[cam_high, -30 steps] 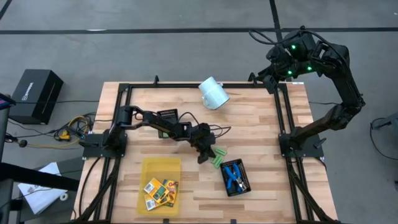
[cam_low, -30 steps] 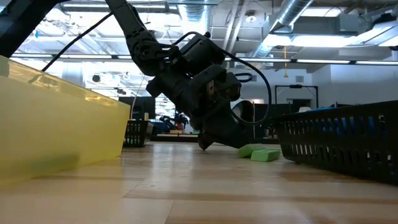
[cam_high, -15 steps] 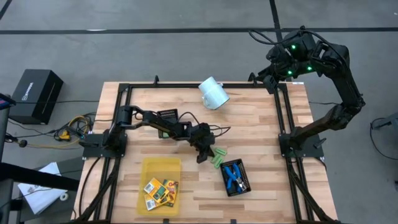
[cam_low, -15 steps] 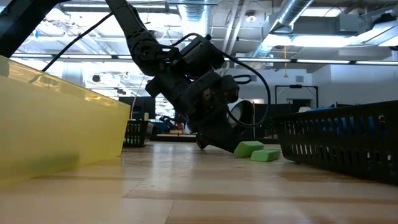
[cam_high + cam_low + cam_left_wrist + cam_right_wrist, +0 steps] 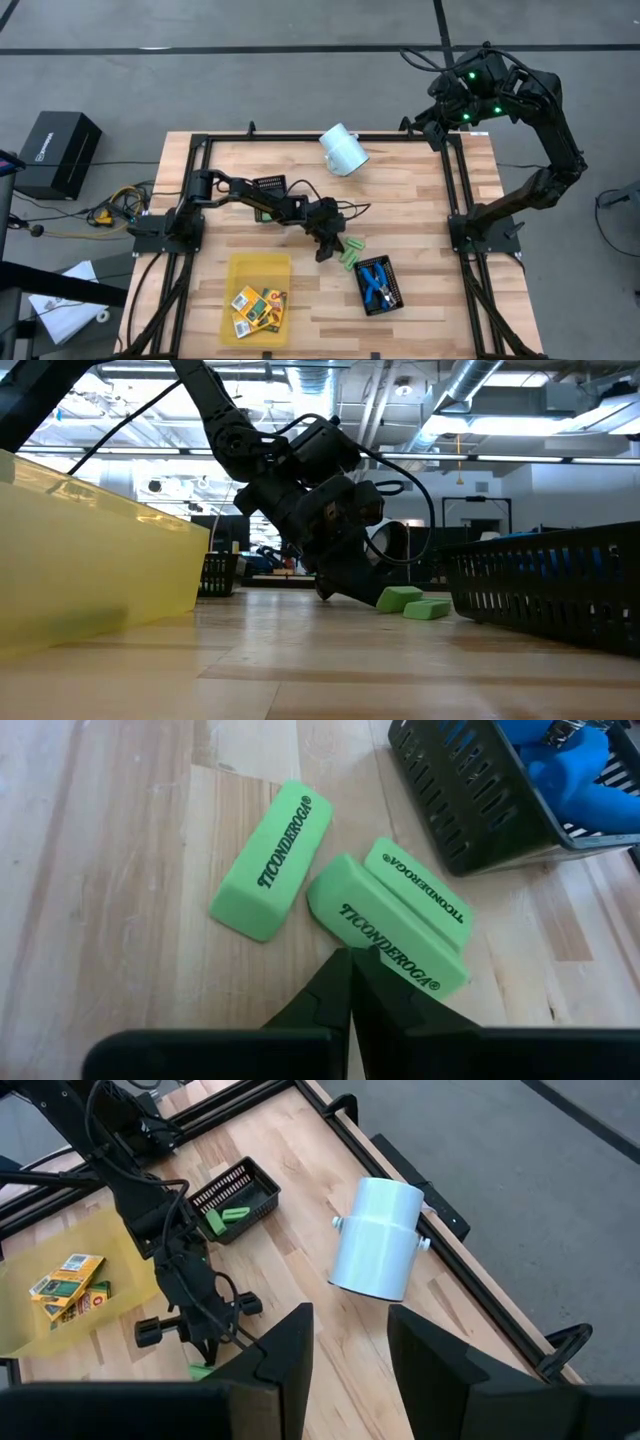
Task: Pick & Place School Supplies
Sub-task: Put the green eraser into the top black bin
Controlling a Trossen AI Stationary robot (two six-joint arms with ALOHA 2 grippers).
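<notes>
Your left gripper (image 5: pixel 350 960) has its fingers pressed together, tips against the middle green eraser (image 5: pixel 385 938) on the table beside the black tray (image 5: pixel 480 795); push on and you shove it away instead of gripping; your right gripper (image 5: pixel 350 1330) waits spread, raised at the far corner.

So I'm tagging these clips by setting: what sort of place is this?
Probably a robotics lab or workshop: bare ceiling ducts and strip lights overhead, a framed wood table on grey floor, cables beside it.
</notes>
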